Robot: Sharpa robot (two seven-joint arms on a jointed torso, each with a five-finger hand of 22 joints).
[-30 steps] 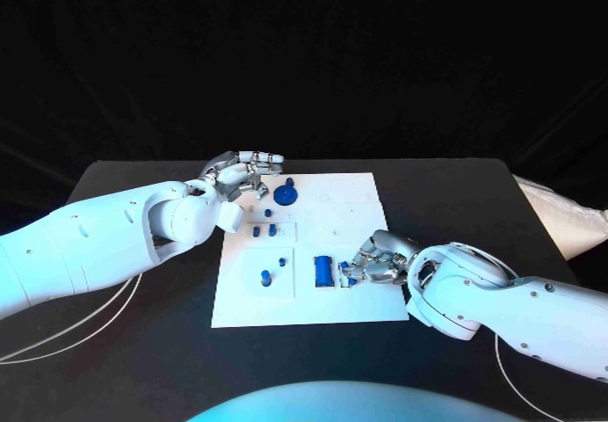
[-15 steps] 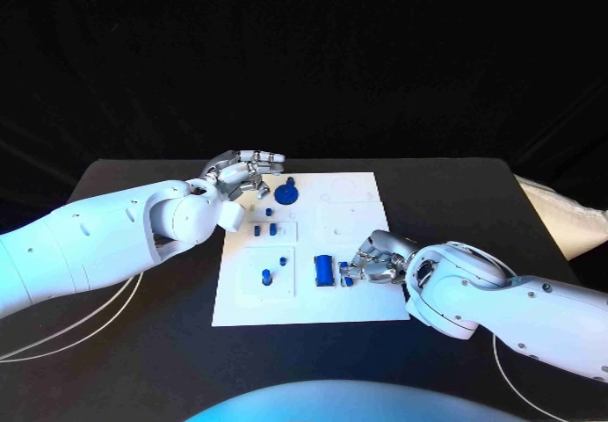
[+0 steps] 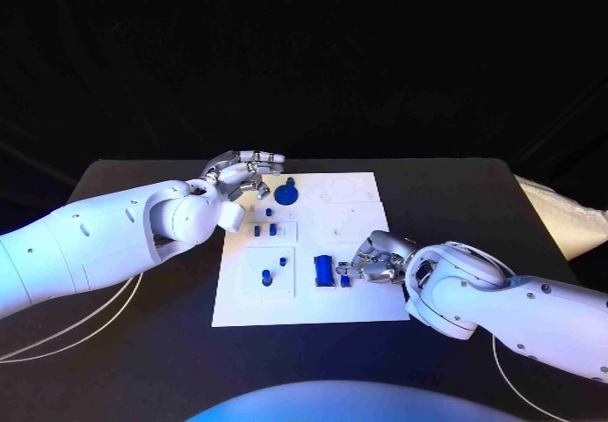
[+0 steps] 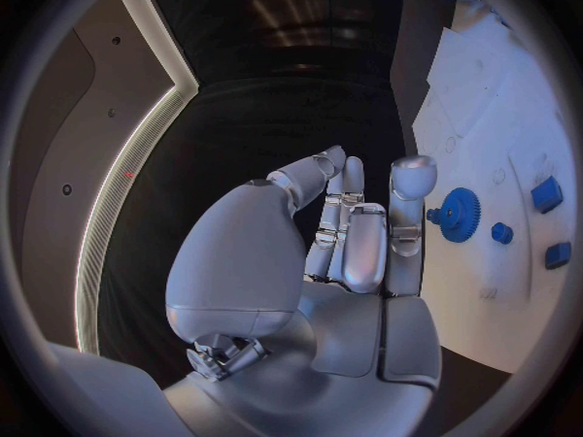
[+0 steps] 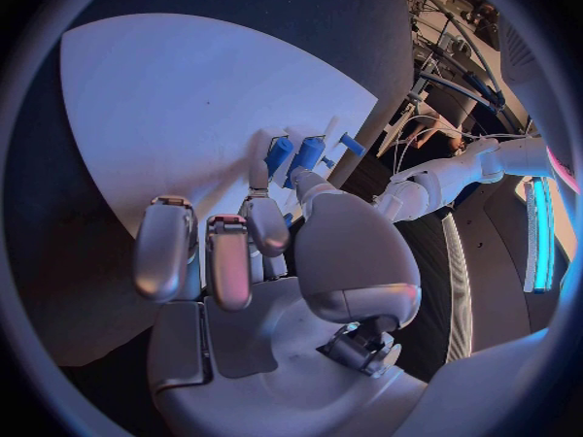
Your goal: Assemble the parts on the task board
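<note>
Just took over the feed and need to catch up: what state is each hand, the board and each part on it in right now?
left hand: fingers curled, holding nothing, at the board's far left corner.
right hand: fingers on a small blue part at the board's near right.
task board: flat on the table.
blue gear: lying on the board, untouched.
long blue block: lying on the board, beside the right hand.

Left hand [image 3: 241,173] hovers with fingers curled; right hand [image 3: 372,261] reaches down, fingertips pinched.
</note>
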